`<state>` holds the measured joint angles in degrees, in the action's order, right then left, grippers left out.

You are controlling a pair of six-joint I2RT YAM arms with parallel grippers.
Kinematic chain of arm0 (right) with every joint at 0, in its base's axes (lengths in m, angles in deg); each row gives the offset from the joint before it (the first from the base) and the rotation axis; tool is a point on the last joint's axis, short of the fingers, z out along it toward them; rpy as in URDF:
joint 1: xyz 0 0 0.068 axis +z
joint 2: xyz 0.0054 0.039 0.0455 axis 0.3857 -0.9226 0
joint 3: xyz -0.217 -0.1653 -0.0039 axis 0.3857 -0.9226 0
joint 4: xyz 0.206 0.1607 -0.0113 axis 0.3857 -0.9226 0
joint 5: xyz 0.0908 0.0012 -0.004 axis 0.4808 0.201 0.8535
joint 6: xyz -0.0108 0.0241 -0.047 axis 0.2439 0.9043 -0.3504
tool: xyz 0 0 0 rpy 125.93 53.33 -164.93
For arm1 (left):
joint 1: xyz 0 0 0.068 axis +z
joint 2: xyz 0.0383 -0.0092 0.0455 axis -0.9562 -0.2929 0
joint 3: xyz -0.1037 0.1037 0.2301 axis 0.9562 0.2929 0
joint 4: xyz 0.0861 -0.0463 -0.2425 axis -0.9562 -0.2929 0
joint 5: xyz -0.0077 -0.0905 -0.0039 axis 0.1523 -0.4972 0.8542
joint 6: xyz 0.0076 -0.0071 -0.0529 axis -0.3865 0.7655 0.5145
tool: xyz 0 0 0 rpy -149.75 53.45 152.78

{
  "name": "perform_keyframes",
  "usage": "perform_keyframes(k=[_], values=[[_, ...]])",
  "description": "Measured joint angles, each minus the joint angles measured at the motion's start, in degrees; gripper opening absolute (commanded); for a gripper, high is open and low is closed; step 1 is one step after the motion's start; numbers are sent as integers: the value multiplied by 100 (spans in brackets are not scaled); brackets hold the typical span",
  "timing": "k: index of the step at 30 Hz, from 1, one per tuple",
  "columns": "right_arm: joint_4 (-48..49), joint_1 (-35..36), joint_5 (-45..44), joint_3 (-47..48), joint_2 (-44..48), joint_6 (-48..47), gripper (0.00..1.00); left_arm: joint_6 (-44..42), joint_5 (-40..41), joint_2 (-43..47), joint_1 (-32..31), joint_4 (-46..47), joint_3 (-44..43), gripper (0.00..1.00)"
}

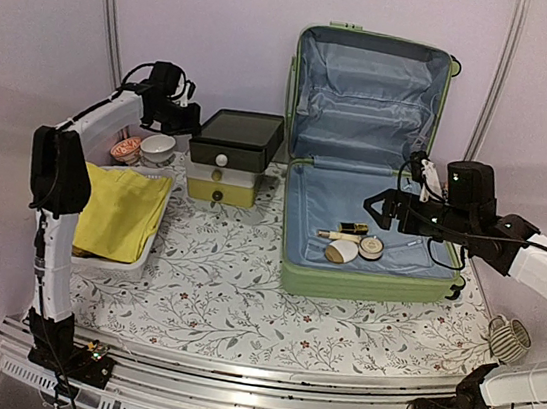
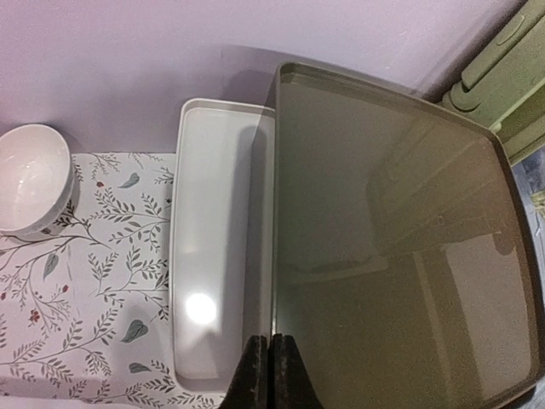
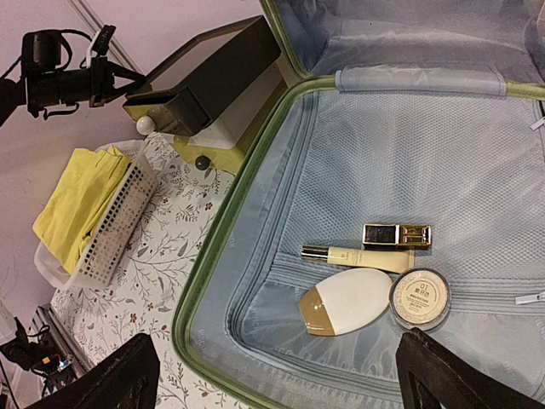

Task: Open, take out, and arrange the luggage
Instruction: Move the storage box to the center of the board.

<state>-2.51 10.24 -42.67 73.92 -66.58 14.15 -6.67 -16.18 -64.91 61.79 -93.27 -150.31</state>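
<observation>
Luggage beneath open right pincer

Bystanders around my fingers

Just ahead of my left fingers lies the dark glossy lid of the drawer box. A white bowl stands well off to their left on the floral tablecloth. Up and left of my right fingers, a yellow cloth fills the white mesh basket.

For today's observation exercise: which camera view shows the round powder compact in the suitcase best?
The right wrist view: the compact lies large and sharp on the suitcase lining. The top view shows it tiny; the left wrist view misses it.
</observation>
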Motion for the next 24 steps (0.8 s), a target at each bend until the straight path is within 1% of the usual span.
perform_keyframes(k=[12,19,24], values=[[-72,0,2,83,-4,-22,99,-22,306,-20,7,-17,-61,0],[-85,0,2,188,-92,-39,99,-153,962,-20,61,127,-61,0],[-101,0,2,203,-166,-44,99,-247,1132,-20,61,269,-4,0]])
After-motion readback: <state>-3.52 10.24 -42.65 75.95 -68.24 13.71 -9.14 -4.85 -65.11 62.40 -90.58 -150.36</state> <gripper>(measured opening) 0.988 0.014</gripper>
